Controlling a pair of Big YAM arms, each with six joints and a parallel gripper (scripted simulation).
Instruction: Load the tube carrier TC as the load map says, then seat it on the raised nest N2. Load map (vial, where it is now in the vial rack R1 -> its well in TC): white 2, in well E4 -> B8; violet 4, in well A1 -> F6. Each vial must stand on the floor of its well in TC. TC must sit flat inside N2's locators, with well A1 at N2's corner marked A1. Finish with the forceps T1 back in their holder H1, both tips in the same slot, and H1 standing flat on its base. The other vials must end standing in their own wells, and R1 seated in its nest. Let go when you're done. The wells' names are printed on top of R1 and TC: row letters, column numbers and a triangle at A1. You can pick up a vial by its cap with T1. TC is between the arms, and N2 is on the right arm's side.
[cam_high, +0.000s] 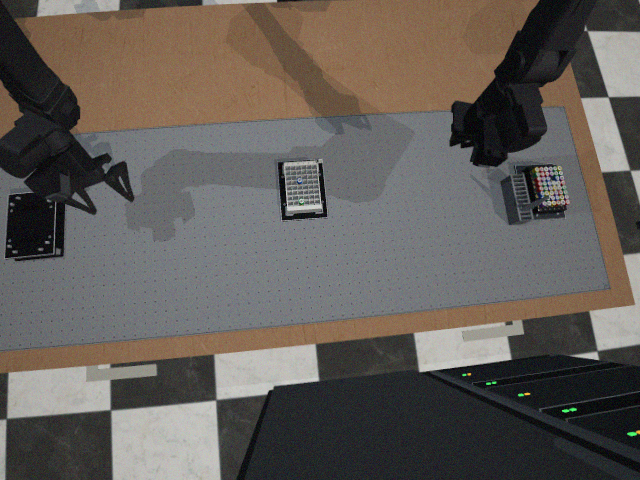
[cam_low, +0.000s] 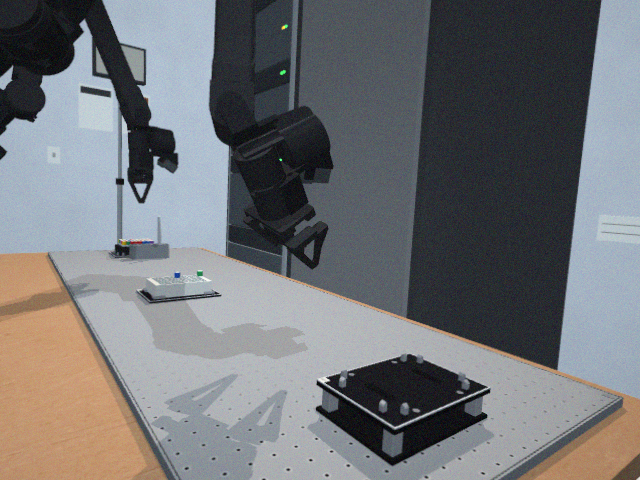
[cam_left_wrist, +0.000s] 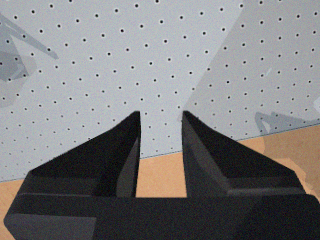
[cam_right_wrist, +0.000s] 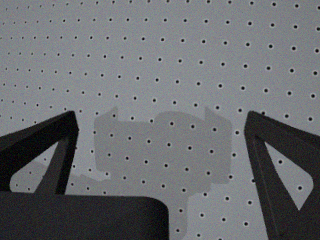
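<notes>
Currently, your left pincer (cam_high: 471, 156) (cam_low: 141, 199) (cam_left_wrist: 161, 120) hangs narrowly parted, holding nothing; the right pincer (cam_high: 113, 205) (cam_low: 312, 263) (cam_right_wrist: 161, 120) stands wide, also unladen. In the top view, TC (cam_high: 303, 208) (cam_low: 178, 290) lies centrally on the tabletop (cam_high: 361, 258) (cam_low: 289, 310), N2 (cam_high: 29, 227) (cam_low: 403, 387) towards nine o'clock. T1 (cam_high: 538, 202) (cam_low: 159, 229) rises from H1 (cam_high: 509, 202) (cam_low: 149, 251), at four o'clock from the left pincer. T1 is probably light and springy: grip its upper shanks squarely, squeezing gently. TC, likely stiff, wants level, opposed side contact.
</notes>
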